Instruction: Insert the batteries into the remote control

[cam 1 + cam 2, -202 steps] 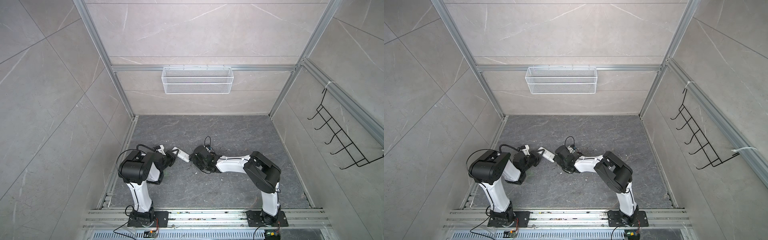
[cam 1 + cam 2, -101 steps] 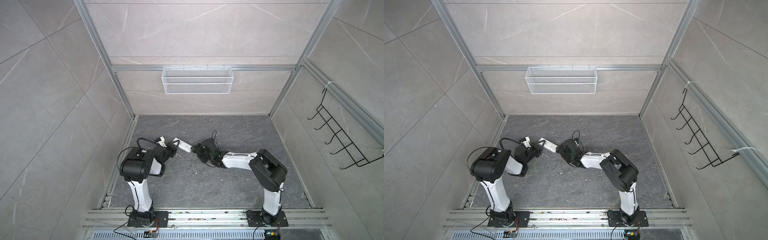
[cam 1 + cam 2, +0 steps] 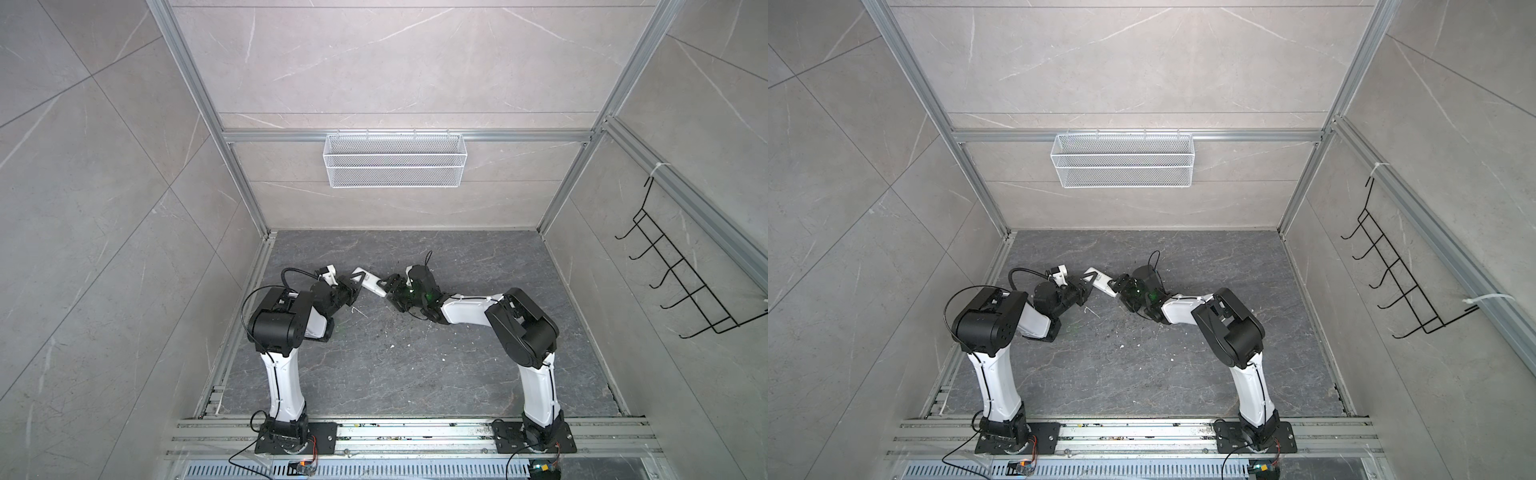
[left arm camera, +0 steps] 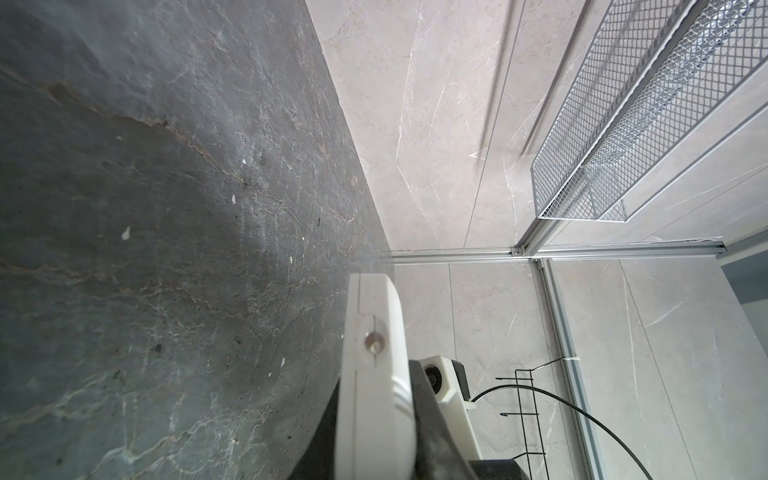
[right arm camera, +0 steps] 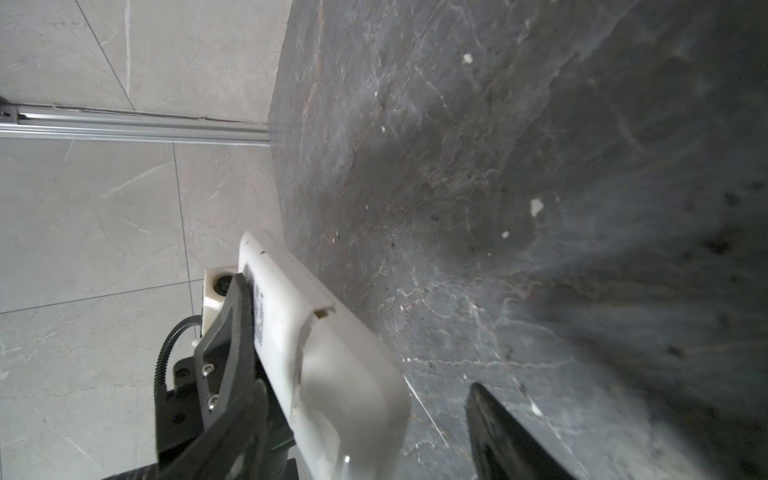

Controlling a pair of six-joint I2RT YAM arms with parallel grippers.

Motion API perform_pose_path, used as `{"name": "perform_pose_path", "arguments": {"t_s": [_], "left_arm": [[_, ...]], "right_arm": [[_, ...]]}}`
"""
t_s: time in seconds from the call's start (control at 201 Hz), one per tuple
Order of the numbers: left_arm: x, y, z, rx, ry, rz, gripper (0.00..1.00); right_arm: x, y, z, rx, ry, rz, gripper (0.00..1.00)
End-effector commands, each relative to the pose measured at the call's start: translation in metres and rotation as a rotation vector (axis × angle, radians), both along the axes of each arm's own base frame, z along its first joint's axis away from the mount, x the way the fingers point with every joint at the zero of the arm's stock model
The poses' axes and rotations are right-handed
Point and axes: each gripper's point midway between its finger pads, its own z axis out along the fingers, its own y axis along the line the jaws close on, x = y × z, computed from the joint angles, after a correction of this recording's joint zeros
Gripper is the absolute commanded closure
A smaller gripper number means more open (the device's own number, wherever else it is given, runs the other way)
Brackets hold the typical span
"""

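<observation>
The white remote control (image 3: 369,282) (image 3: 1100,282) is held off the dark floor between the two arms. My left gripper (image 3: 354,287) (image 4: 374,457) is shut on one end of it, and the left wrist view shows its narrow white edge (image 4: 374,374) clamped between the dark fingers (image 4: 432,419). My right gripper (image 3: 388,286) (image 5: 370,440) stands open around the other end (image 5: 328,357). One finger (image 5: 232,428) is close beside the casing. The other finger (image 5: 507,440) stands well apart from it, with floor showing in the gap. The batteries are out of view.
White specks and a thin white wire (image 3: 358,309) lie on the stone floor (image 3: 415,374) below the grippers. A white mesh basket (image 3: 395,160) hangs on the back wall and a black hook rack (image 3: 685,286) on the right wall. Aluminium rails run along the front edge.
Both grippers have moved toward the back wall with the remote between them. The left stays shut on it and the right jaws stand slightly wider.
</observation>
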Motion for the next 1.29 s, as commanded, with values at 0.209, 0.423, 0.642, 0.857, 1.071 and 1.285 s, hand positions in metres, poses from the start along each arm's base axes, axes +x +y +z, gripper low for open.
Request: {"name": "perform_pose_path", "arguments": {"t_s": [0.209,0.423,0.642,0.857,1.071,1.285], "left_arm": [[0.011,-0.005,0.022,-0.036,-0.075,-0.003,1.0],[0.013,-0.006,0.023,-0.027,-0.087,-0.008,1.0],[0.017,-0.005,0.017,-0.009,-0.092,-0.003,1.0],[0.022,-0.006,0.011,0.024,-0.115,-0.012,1.0],[0.022,0.0,-0.004,0.065,-0.112,-0.011,1.0],[0.02,-0.002,-0.018,0.097,-0.109,-0.038,1.0]], "right_arm": [[0.014,0.012,0.009,0.062,-0.023,0.026,0.48],[0.013,0.009,-0.012,0.033,0.012,0.021,0.58],[0.001,-0.008,-0.044,-0.062,0.074,-0.003,0.73],[-0.012,-0.027,-0.067,-0.175,0.123,-0.01,0.74],[-0.023,-0.039,-0.082,-0.243,0.165,-0.01,0.7],[-0.026,-0.042,-0.091,-0.262,0.184,-0.009,0.66]]}}
